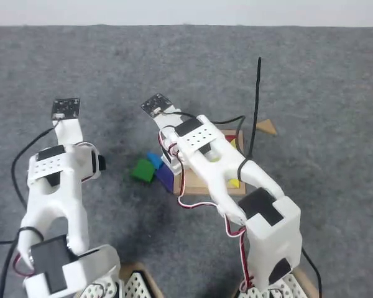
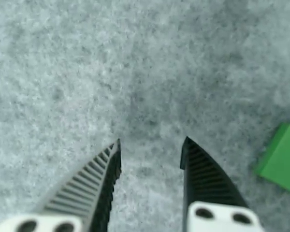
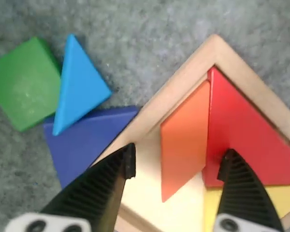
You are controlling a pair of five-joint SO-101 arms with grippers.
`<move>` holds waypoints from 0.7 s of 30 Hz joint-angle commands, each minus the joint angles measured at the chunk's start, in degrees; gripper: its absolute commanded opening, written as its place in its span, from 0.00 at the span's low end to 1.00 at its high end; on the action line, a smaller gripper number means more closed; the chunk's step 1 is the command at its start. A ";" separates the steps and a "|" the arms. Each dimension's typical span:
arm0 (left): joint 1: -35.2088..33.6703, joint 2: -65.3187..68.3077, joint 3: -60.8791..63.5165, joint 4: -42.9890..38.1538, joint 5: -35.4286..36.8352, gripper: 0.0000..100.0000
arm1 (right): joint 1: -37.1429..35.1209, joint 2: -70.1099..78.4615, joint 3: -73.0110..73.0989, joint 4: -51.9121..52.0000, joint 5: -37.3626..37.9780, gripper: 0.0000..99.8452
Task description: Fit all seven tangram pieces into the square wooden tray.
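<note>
At the left of the high view, the left gripper (image 2: 151, 142) hangs over bare grey carpet (image 2: 135, 58), its jaws well apart and holding nothing; it looks parked clear of the work. The green square (image 1: 143, 169) lies near it, at the right edge of the left wrist view. Touching that square is the light blue triangle (image 1: 154, 160), and the dark blue triangle (image 1: 166, 177) lies against the outside of the wooden tray (image 1: 202, 191). These three seem gathered just beside the tray, ready for pickup.

In the centre, the right gripper (image 3: 180, 159) hovers over the tray's corner, jaws spread wide and gripping nothing, straddling the orange parallelogram (image 3: 183, 140). That piece lies flush against the red triangle (image 3: 246, 130), with a yellow piece (image 3: 280, 198) below. Upper right of the tray, a tan triangle (image 1: 265, 127) lies apart on the carpet.
</note>
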 commanded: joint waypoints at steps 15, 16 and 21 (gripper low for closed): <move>0.00 -2.73 -0.57 -1.23 0.44 0.20 | -3.21 0.31 0.26 0.57 -4.22 0.27; 0.00 -2.73 -0.57 -1.23 0.44 0.20 | -2.07 0.40 0.35 -0.31 -4.31 0.26; 0.00 -2.73 -0.57 -1.14 0.44 0.20 | 1.36 2.42 0.35 -1.01 -3.87 0.15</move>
